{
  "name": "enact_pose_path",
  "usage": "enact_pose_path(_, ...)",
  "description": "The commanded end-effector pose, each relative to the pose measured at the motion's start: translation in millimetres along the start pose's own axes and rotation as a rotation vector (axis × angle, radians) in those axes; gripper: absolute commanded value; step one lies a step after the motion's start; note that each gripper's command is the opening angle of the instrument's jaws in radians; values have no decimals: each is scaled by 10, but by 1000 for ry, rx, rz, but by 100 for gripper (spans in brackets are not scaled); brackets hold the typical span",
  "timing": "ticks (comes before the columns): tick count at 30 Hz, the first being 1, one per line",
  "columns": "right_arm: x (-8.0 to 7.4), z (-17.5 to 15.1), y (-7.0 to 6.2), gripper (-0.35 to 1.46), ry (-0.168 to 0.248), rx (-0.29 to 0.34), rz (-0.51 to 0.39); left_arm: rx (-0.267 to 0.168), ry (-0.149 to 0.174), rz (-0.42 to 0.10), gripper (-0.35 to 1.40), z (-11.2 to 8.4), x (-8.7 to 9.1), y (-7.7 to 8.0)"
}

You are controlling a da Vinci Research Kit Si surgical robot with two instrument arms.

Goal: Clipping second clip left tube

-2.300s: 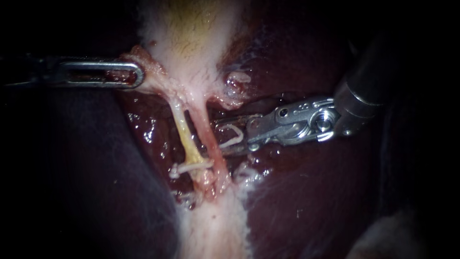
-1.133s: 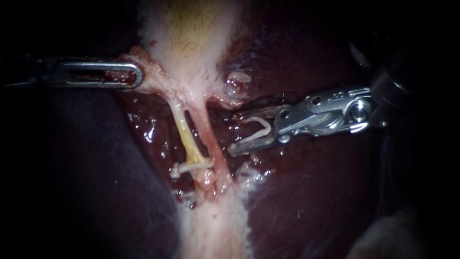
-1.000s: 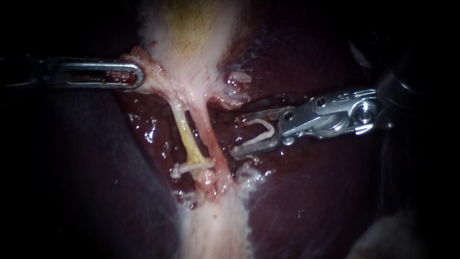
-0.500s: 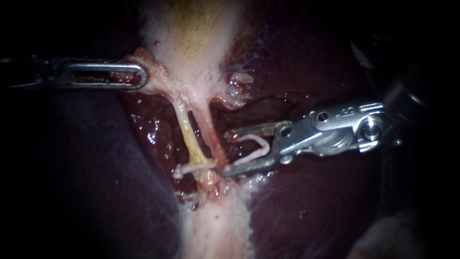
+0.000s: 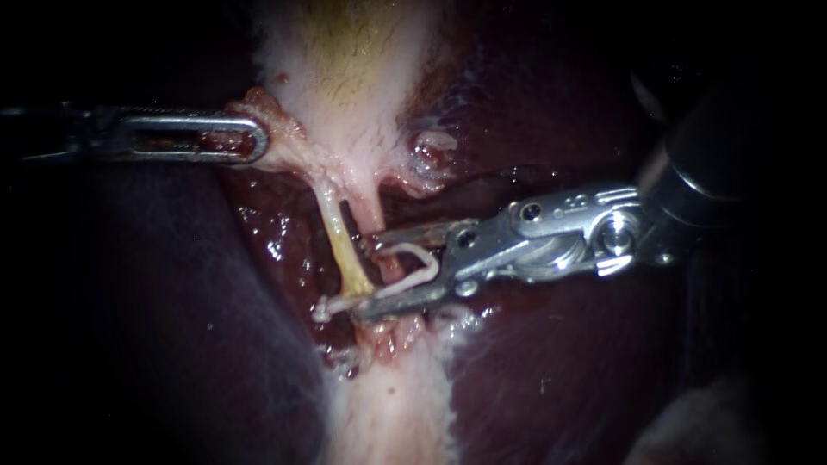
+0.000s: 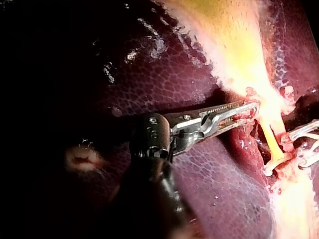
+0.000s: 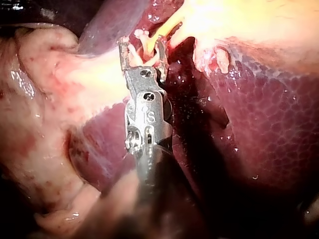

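Your left instrument comes in from the left. The hand at its tip has both jaws closed on a reddish flap of tissue at the left edge of the gallbladder. The left wrist view confirms red tissue pinched between those jaws.

Your right instrument comes in from the right, over the liver. Its hand stands wide apart, and both jaws bear on the loaded clip, a white V lying open between them.

The pink right tube passes between the spread jaws. The yellow left tube lies just beside the jaw tips, on their left. In the right wrist view a yellow strand shows between the tips, but I cannot tell whether the left tube sits inside the loaded clip.

A placed clip crosses the left tube at its near end. The lower jaw tip lies against the right end of that clip.
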Motion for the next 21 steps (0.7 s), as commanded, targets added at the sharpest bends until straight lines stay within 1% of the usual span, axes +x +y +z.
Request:
enact_pose_path(1, -4, 1, 2, 44, -2, 2, 6, -1, -1, 0, -35, -1, 0, 2)
enact_pose_path(6, -21, 8, 15, 44, -1, -4, 22, -4, -3, 0, -35, -2, 0, 7)
enact_pose_path(13, -39, 19, 33, 45, -27, -15, 21, -7, -5, -1, -35, -3, 0, 9)
enact_pose_path(16, -42, 24, 38, 45, -28, -15, 20, -7, -5, -1, -35, -3, 0, 9)
enact_pose_path(19, -41, 28, 40, 45, -31, -18, 27, -7, -5, -1, -35, -3, 0, 10)
enact_pose_path(21, -39, 31, 40, 45, -25, -19, 33, -7, -5, -1, -35, -3, 0, 10)
